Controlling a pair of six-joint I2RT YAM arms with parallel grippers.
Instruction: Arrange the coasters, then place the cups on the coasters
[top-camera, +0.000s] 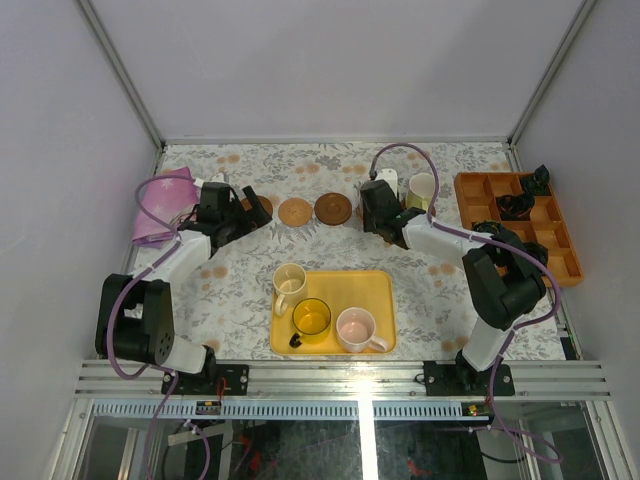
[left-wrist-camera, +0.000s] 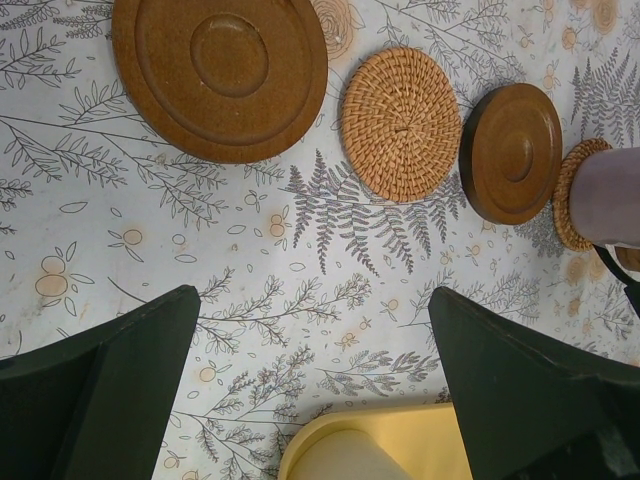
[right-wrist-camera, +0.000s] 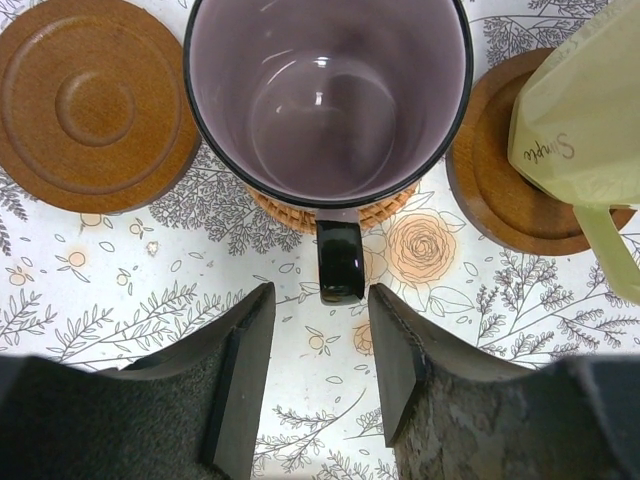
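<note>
Five coasters lie in a row at the back of the table. From the left: a dark one (left-wrist-camera: 220, 75), a woven tan one (left-wrist-camera: 402, 122), a dark one (left-wrist-camera: 512, 152), a woven one (right-wrist-camera: 290, 215) and a dark one (right-wrist-camera: 500, 170). The grey-purple cup (right-wrist-camera: 325, 100) stands on the fourth, its black handle (right-wrist-camera: 341, 260) pointing at my right gripper (right-wrist-camera: 322, 300). That gripper is open, its fingertips either side of the handle's end without touching it. The pale greenish cup (top-camera: 422, 190) stands on the fifth. My left gripper (left-wrist-camera: 315, 330) is open over bare cloth. Cream (top-camera: 290, 280), yellow (top-camera: 311, 317) and pink (top-camera: 356, 328) cups sit in the tray.
The flat yellow tray (top-camera: 383, 285) lies at the front middle; its corner (left-wrist-camera: 300, 440) shows below my left fingers. An orange compartment box (top-camera: 560, 250) with small black objects (top-camera: 515, 205) stands at the right edge. A pink-purple bundle (top-camera: 165, 205) lies at the left.
</note>
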